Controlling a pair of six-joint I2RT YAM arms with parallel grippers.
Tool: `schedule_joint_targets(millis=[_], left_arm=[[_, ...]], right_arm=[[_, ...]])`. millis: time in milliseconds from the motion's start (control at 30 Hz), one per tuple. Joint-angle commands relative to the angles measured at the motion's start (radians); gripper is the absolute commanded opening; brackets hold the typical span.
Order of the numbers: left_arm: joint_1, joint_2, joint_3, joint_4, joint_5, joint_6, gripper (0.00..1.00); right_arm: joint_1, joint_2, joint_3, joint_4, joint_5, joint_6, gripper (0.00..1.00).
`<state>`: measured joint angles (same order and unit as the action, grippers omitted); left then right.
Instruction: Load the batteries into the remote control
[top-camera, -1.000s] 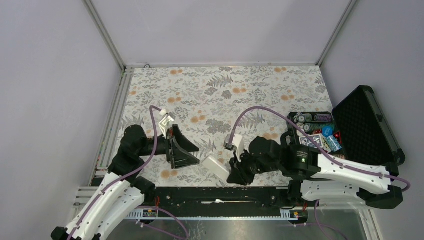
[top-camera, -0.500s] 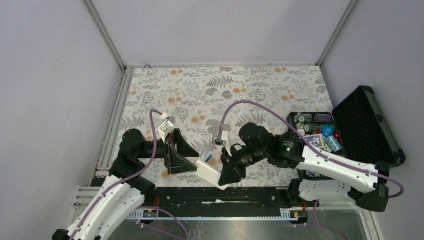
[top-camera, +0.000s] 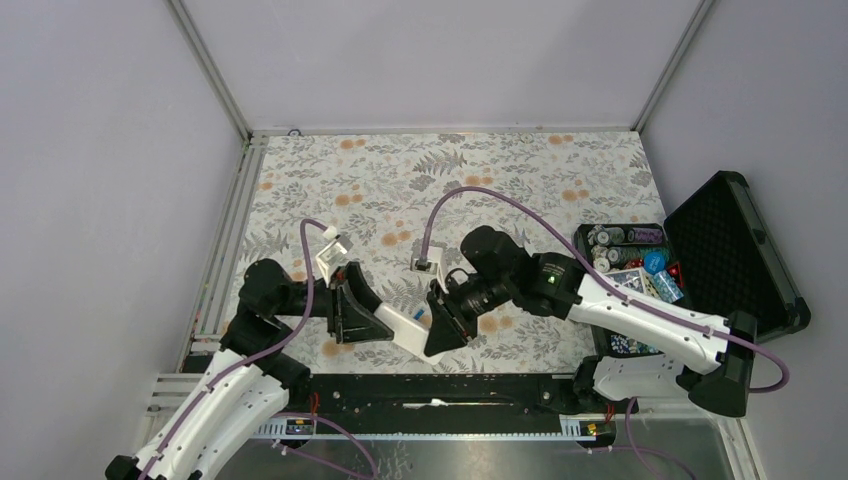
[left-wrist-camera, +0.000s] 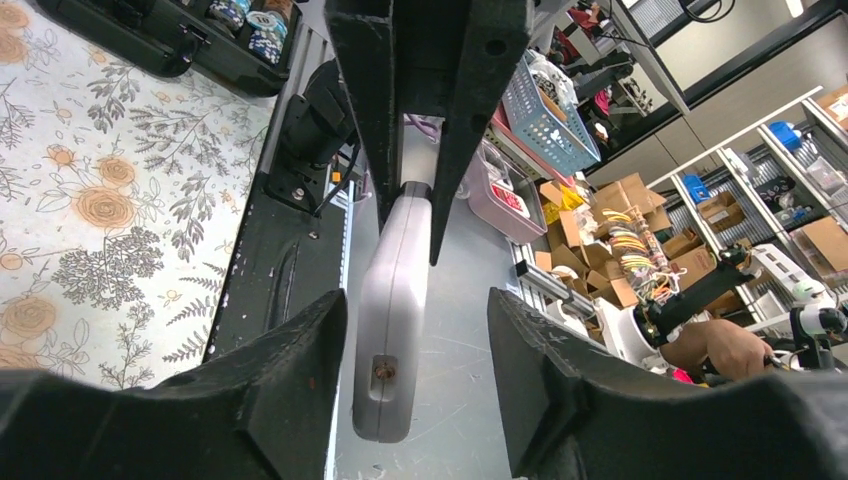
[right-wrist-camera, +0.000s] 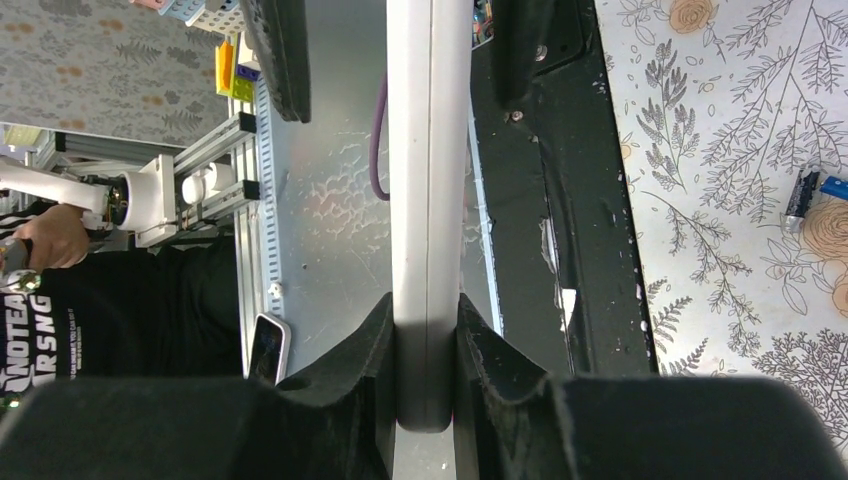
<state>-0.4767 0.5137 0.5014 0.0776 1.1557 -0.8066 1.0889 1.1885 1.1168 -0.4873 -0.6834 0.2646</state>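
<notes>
The white remote control (top-camera: 405, 326) hangs in the air near the table's front edge, between the two arms. My right gripper (top-camera: 432, 325) is shut on it, and in the right wrist view both pads press its sides (right-wrist-camera: 425, 310). The remote (right-wrist-camera: 428, 150) runs straight away from them. My left gripper (top-camera: 383, 322) faces it from the left. In the left wrist view its jaws (left-wrist-camera: 417, 305) stand open around the remote's free end (left-wrist-camera: 390, 310), with a clear gap on the right side. A small blue battery (top-camera: 421, 314) lies on the floral mat (right-wrist-camera: 803, 197) just behind the remote.
At the right stands an open black case (top-camera: 735, 250) whose tray (top-camera: 640, 260) holds chip stacks, cards and dice. A black rail (top-camera: 430, 385) runs along the near edge under the remote. Metal frame rails (top-camera: 225, 250) border the mat on the left.
My right arm has carried the remote leftward, to the left gripper. The left jaws have narrowed around the remote's end.
</notes>
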Motion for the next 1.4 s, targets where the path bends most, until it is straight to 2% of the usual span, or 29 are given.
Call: schedule_joint_targets(millis=[0, 233, 300, 333, 400, 433, 467, 533, 633, 733, 867, 1033, 1167, 1367], left_arm=[[0.001, 0.005, -0.004, 0.066, 0.029, -0.005, 0.52], [0.001, 0.014, -0.003, 0.056, 0.022, 0.000, 0.21], [0.001, 0.022, 0.002, 0.029, 0.007, 0.016, 0.04], [0.001, 0.028, 0.005, 0.015, 0.000, 0.023, 0.00], [0.001, 0.038, 0.008, 0.006, -0.014, 0.026, 0.00], [0.001, 0.042, 0.008, 0.005, -0.019, 0.024, 0.00], [0.001, 0.038, 0.010, -0.002, -0.032, 0.028, 0.00], [0.001, 0.025, 0.011, -0.025, -0.065, 0.038, 0.00], [0.001, 0.001, 0.005, -0.044, -0.123, 0.041, 0.00], [0.001, -0.017, -0.013, -0.041, -0.194, 0.025, 0.00], [0.001, -0.048, -0.053, 0.005, -0.274, -0.022, 0.00], [0.002, -0.096, -0.105, 0.080, -0.343, -0.107, 0.00], [0.001, -0.117, -0.154, 0.155, -0.387, -0.182, 0.00], [0.001, -0.116, -0.207, 0.227, -0.417, -0.252, 0.00]], right_arm=[[-0.022, 0.017, 0.061, 0.033, -0.064, -0.020, 0.00], [-0.033, 0.012, 0.048, 0.034, -0.069, -0.022, 0.00], [-0.035, 0.010, 0.039, 0.036, -0.067, -0.020, 0.00], [-0.035, 0.010, 0.034, 0.038, -0.065, -0.019, 0.00], [-0.037, 0.007, 0.025, 0.039, -0.049, -0.012, 0.01], [-0.036, 0.003, 0.019, 0.039, -0.035, -0.008, 0.06], [-0.037, -0.003, 0.012, 0.041, -0.017, -0.003, 0.12], [-0.038, -0.025, -0.009, 0.054, 0.019, 0.014, 0.33], [-0.038, -0.082, -0.062, 0.089, 0.105, 0.056, 0.58], [-0.038, -0.157, -0.122, 0.124, 0.214, 0.114, 0.68], [-0.039, -0.256, -0.224, 0.217, 0.321, 0.219, 0.73], [-0.039, -0.348, -0.353, 0.317, 0.513, 0.371, 0.72], [-0.040, -0.411, -0.431, 0.416, 0.576, 0.452, 0.71], [-0.039, -0.450, -0.512, 0.577, 0.575, 0.524, 0.68]])
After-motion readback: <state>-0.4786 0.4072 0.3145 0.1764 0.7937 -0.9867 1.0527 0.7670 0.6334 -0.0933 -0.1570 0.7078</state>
